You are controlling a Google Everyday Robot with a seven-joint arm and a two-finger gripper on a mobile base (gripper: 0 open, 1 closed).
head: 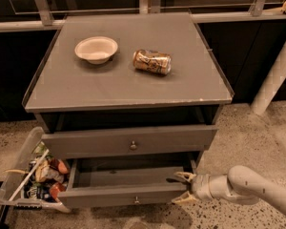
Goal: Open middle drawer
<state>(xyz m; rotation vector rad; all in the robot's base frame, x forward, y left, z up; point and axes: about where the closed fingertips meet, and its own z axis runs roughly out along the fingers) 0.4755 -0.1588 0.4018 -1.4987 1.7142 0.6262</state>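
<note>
claw: the gripper (183, 189) is low by the cabinet's right side, fingers spread, nothing clenched.
middle drawer (119, 195): right at the claw's tips, running away to the left in view, already partway out.
handling: probably stiff and lightish, slides straight; the flat grey front looks slick.
grab spot: the small round metal knob (136, 200), or hook the front's top edge.
up top: pale bowl (96, 49) and dented can (152, 61), well above the claw.

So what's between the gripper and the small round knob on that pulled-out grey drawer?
Only bare drawer front, in the camera view. The open gripper sits at the right end of the shallow grey middle drawer.
</note>
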